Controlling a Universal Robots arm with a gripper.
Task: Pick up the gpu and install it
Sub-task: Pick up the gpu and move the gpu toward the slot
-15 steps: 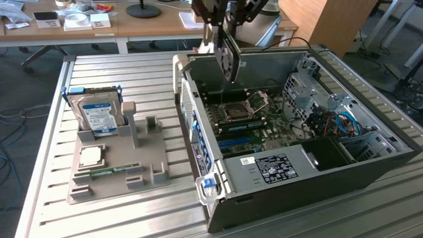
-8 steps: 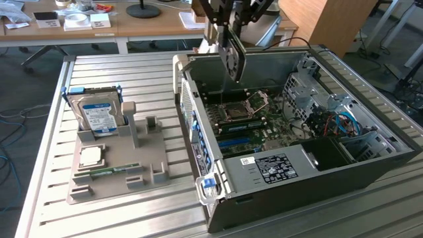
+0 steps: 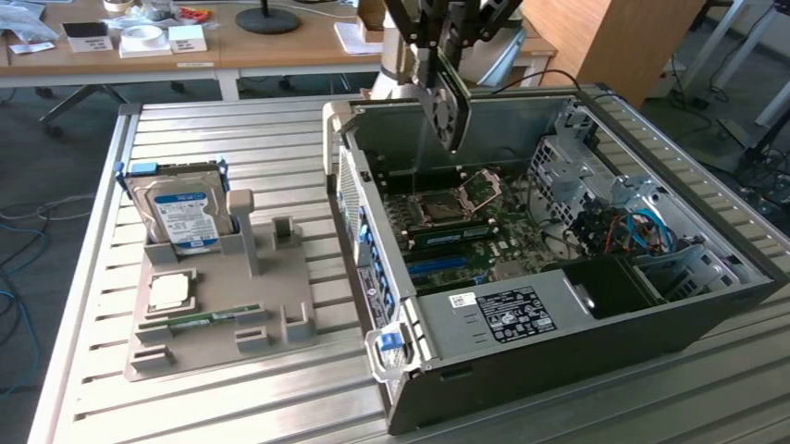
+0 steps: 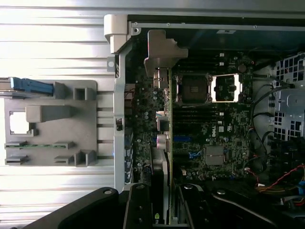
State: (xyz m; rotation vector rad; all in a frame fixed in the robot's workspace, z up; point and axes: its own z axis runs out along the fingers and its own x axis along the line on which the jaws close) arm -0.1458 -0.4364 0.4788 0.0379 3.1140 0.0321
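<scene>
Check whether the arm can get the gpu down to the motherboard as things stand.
Probably yes: the gripper holds the gpu upright over the open case, and nothing visible lies between it and the motherboard.
</scene>
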